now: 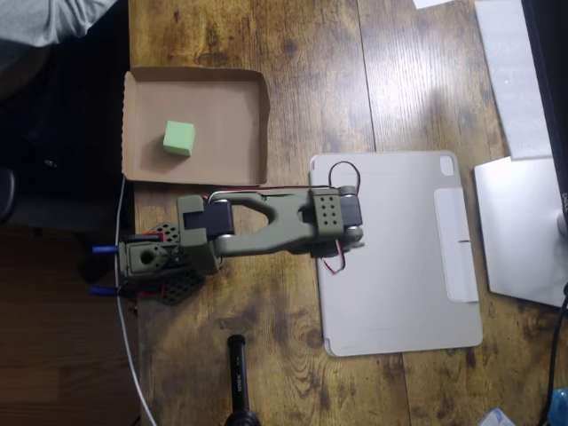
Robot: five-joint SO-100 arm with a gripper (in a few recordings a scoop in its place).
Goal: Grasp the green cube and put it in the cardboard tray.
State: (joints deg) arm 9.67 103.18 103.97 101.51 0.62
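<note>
The pale green cube [178, 138] rests on the flat bottom of the brown cardboard tray [232, 98], a little left of its middle and clear of the rims. The olive-green arm [266, 226] stretches rightward from its base [151, 259], below the tray. Its gripper [343, 234] hangs over the left edge of a grey tablet cover, well right of the cube and apart from it. The wrist hides the fingers from above, so whether they are open or shut is unclear. Nothing is visibly held.
The grey tablet cover [404, 266] lies flat at centre right, with a white device [519, 231] beyond it at the table's right edge. A black cylindrical object [238, 382] stands at the bottom edge. A white cable [130, 355] runs down the left. A person's grey sleeve [53, 19] is at top left.
</note>
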